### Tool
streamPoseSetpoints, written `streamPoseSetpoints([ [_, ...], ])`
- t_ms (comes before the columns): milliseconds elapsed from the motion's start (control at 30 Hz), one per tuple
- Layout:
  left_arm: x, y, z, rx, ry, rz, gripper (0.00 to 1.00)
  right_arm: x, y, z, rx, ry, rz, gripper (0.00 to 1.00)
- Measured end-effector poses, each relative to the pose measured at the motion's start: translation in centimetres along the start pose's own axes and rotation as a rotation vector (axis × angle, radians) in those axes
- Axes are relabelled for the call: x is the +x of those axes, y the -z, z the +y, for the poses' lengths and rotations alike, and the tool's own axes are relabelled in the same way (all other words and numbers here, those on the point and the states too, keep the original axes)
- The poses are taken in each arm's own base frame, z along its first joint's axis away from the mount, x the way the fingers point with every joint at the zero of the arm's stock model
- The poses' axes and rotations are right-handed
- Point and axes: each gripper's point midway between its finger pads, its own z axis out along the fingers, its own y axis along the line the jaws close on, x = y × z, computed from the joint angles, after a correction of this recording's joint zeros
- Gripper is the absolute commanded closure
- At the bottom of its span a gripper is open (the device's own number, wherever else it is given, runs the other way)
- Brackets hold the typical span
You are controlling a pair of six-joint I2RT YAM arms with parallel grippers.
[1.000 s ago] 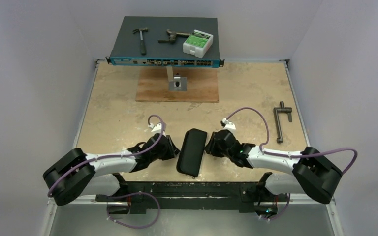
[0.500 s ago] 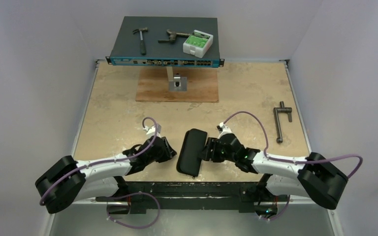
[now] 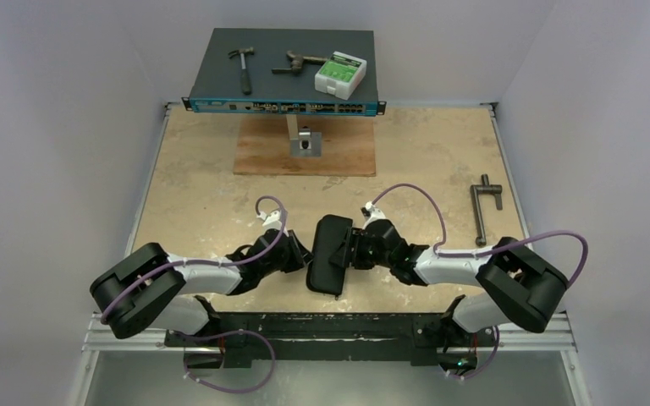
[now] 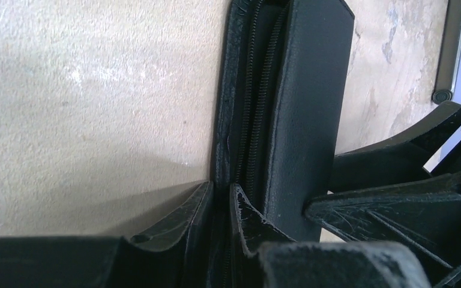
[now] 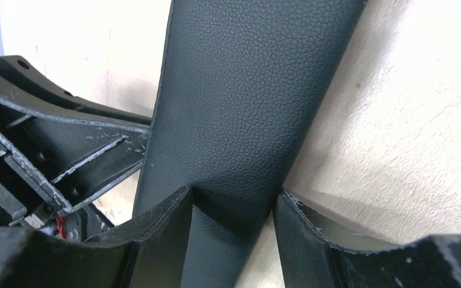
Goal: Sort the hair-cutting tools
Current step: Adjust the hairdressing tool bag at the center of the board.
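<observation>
We are working on getting into the black case [image 3: 330, 254], which is lying on the surface [image 3: 203, 194] between the two arms, just ahead of their bases. None of the tools are showing in any view, so we are judging that they are shut away inside it. That puts sorting some way off, with opening the case as the step in hand.

The left pincer [image 4: 221, 192] is clenching the case's lower lip about midway along its left side, right beside the zip [image 4: 255, 120], whose teeth are running along the seam. We cannot tell from here whether the zip is done up or partly undone.

The right pincer [image 5: 233, 195] is straddling the case's edge from the other side. One finger is over the top and the other beside the right edge, so we are reading it as closing to grasp the case.

For the next move we are expecting the right to brace the case while the left works the seam apart. That calls for a firm hold on a thin lip and a slow pull, since the smooth case could slide or twist out.
</observation>
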Motion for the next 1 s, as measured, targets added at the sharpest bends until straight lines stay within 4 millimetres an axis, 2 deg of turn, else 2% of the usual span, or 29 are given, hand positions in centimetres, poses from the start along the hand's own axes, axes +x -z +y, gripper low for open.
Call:
streamPoseSetpoints([
  [133, -0.4, -0.3, -0.1, 0.007, 0.005, -0.018, 0.85, -0.7, -0.4, -0.5, 0.044, -0.003, -0.016, 0.67],
  [300, -0.4, -0.3, 0.0, 0.009, -0.009, -0.02, 0.85, -0.8, -0.4, -0.8, 0.068, -0.012, -0.019, 0.77],
  [500, -0.6, -0.5, -0.2, -0.004, -0.039, -0.014, 0.84, -0.9, -0.4, -0.9, 0.075, -0.018, -0.023, 1.0],
  [733, -0.8, 0.0, 0.2, -0.045, -0.047, -0.014, 0.78, -0.9, -0.3, -0.6, 0.07, -0.031, -0.025, 1.0],
  [1000, -1.1, 2.9, 2.1, -0.122, -0.063, -0.043, 0.66, -1.5, 1.5, -0.1, 0.061, -0.078, -0.082, 1.0],
])
